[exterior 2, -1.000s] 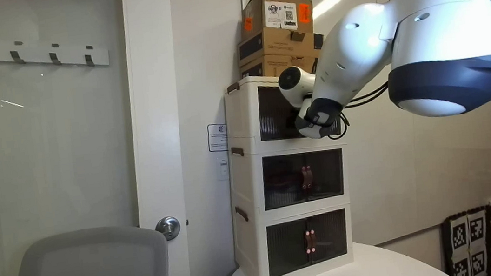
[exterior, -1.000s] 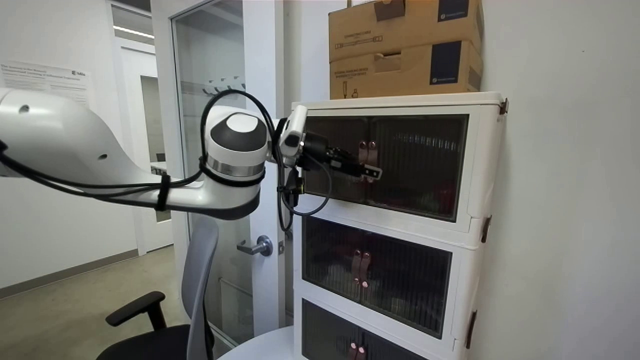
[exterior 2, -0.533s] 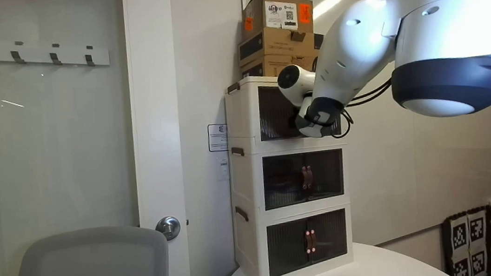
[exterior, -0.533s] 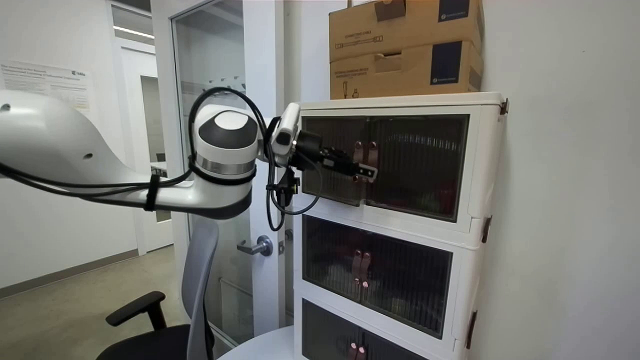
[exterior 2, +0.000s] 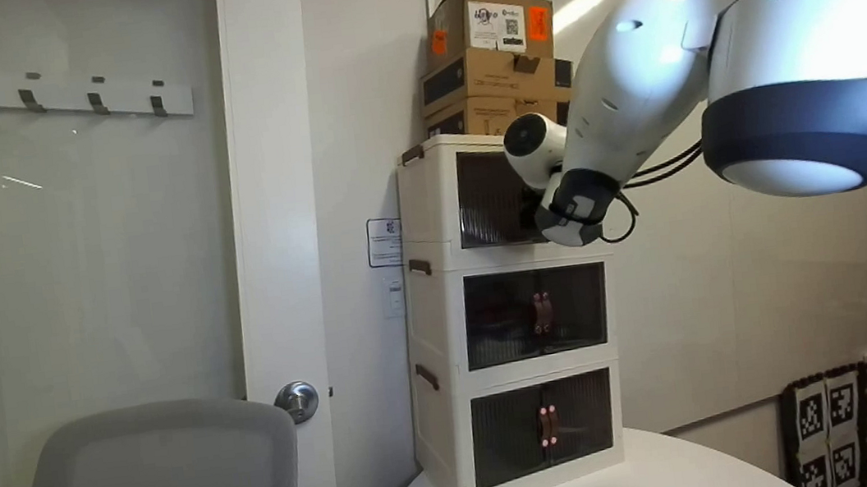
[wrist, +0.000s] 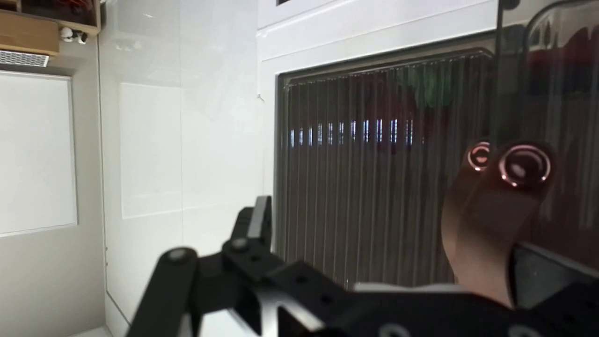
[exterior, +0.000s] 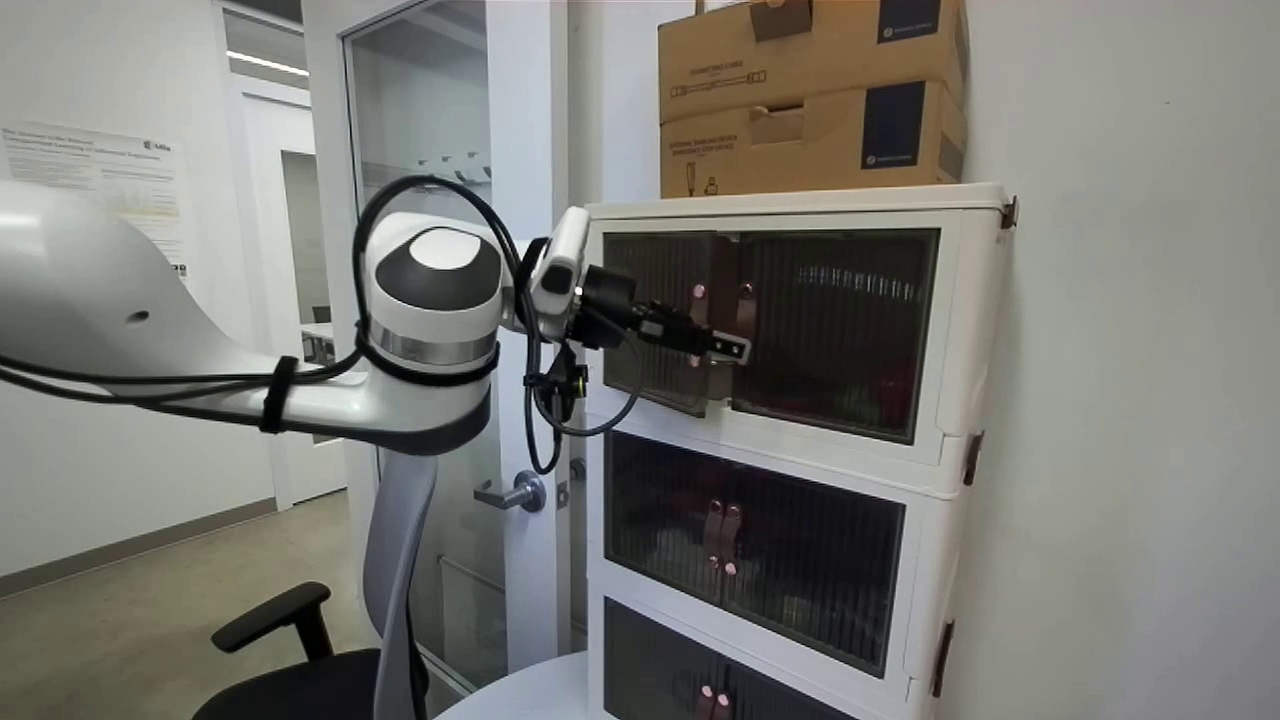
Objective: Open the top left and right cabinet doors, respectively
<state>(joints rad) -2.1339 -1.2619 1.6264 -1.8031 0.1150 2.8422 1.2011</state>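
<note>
The top left cabinet door [exterior: 655, 290] stands ajar, its inner edge swung out from the white cabinet [exterior: 840, 455]. It also shows in the other exterior view [exterior 2: 488, 199] and at the right of the wrist view [wrist: 566, 112]. The top right cabinet door [exterior: 835, 330] is closed; it fills the middle of the wrist view [wrist: 365, 187]. My gripper [exterior: 728, 347] is at the brown strap handles. In the wrist view the jaws [wrist: 398, 248] are apart, one finger behind the left door's strap [wrist: 491, 234], the other in front of the right door. The arm hides the gripper in an exterior view.
Cardboard boxes [exterior: 810, 120] are stacked on top of the cabinet. Lower tiers with similar dark doors [exterior: 760, 560] are below. A round white table [exterior 2: 693, 468] carries the cabinet. An office chair [exterior: 395, 570] and a glass room door [exterior: 530, 300] stand beside it.
My gripper has drawn back from the cabinet front. The top left door has swung from shut to ajar along with it. The top right door has stayed closed.
</note>
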